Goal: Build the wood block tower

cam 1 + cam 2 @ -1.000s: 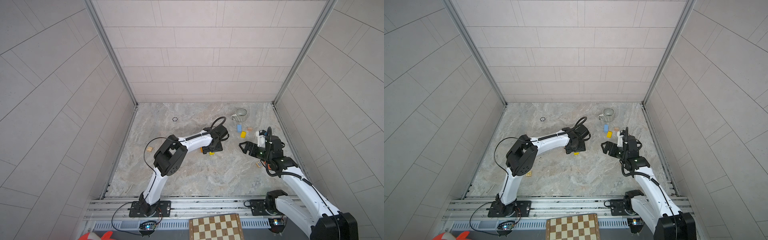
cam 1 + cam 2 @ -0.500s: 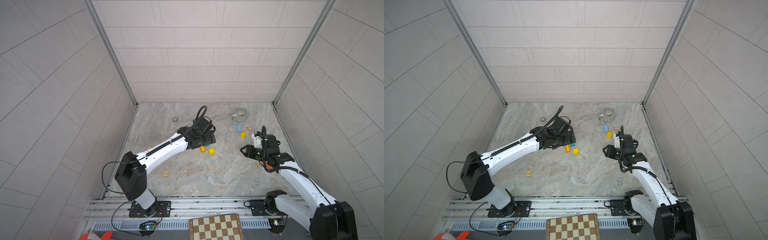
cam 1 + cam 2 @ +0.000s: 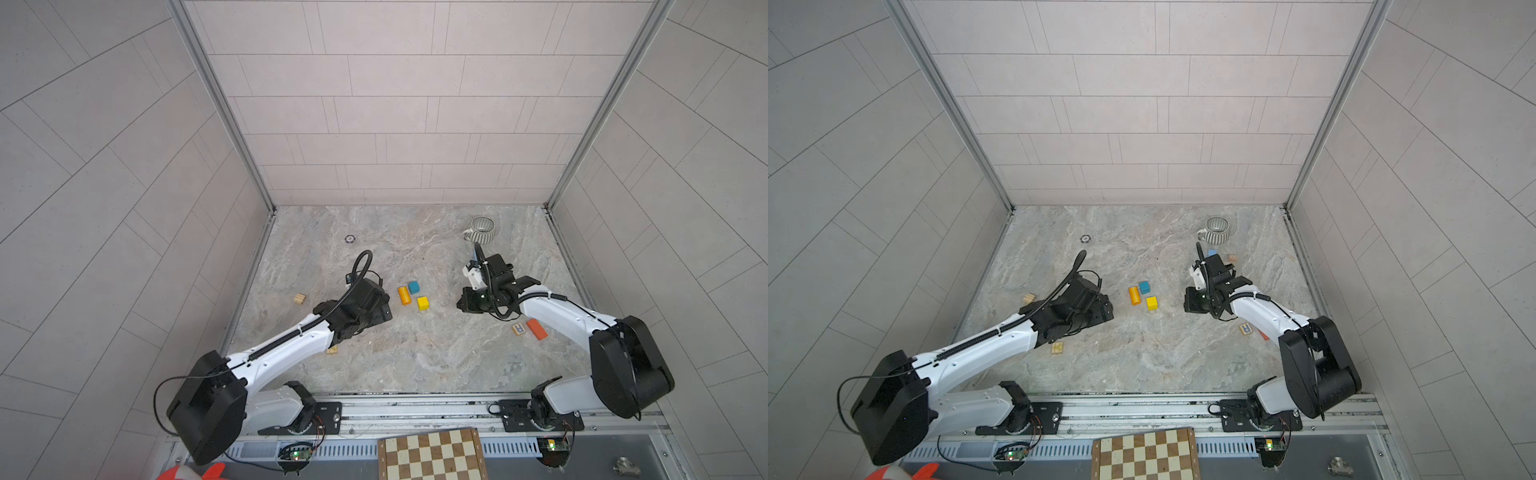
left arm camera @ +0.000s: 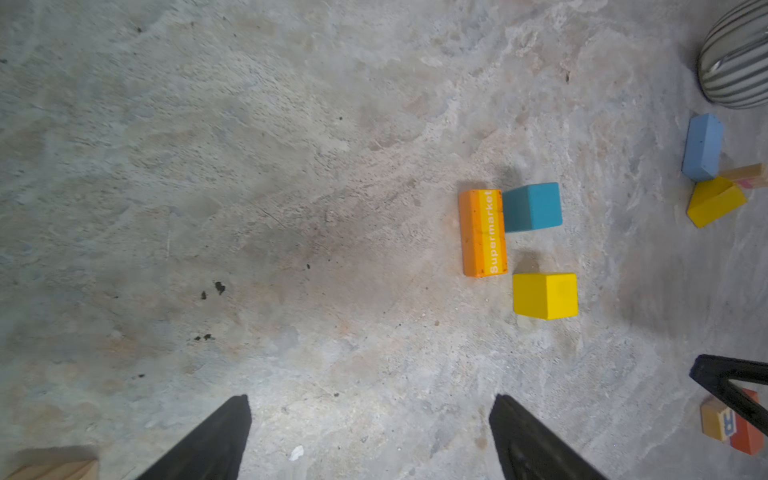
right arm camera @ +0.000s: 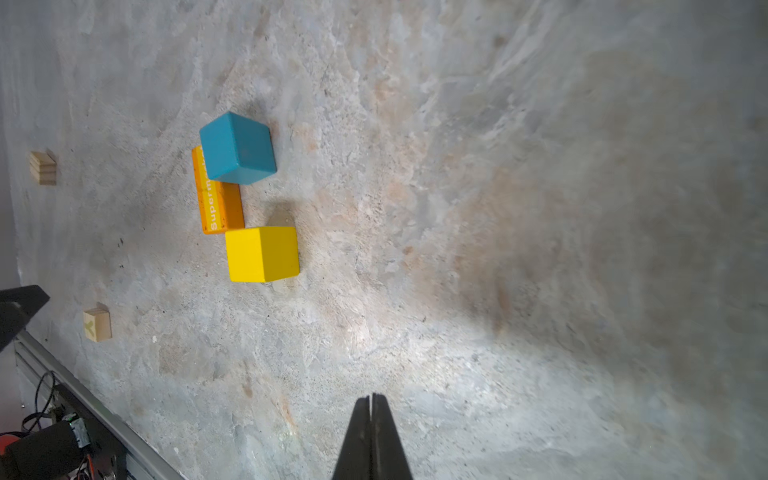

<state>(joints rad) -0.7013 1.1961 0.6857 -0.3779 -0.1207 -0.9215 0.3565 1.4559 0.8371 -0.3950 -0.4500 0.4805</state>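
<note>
Three wood blocks lie close together at mid floor: an orange "Supermarket" block [image 3: 403, 295] [image 4: 483, 232], a blue cube [image 3: 413, 287] [image 5: 237, 148] touching it, and a yellow cube [image 3: 423, 303] [image 4: 545, 295]. No tower is in view; every block lies singly. My left gripper [image 3: 384, 309] [image 4: 371, 399] hangs open and empty just left of the three. My right gripper [image 3: 461, 305] [image 5: 371, 395] is shut on nothing, to their right.
A lettered R cube [image 3: 518, 329] and a red block [image 3: 536, 329] lie under the right arm. Natural wood cubes [image 3: 299, 298] [image 3: 332, 351] sit by the left arm. A light-blue block [image 4: 702, 147] and yellow wedge [image 4: 715, 201] lie near the striped mug [image 3: 482, 228]. A chessboard [image 3: 432, 455] lies beyond the front rail.
My left arm has drawn back toward the front left with its jaws wide, and the blue cube now shows beside the orange block. My right gripper has moved left, still shut.
</note>
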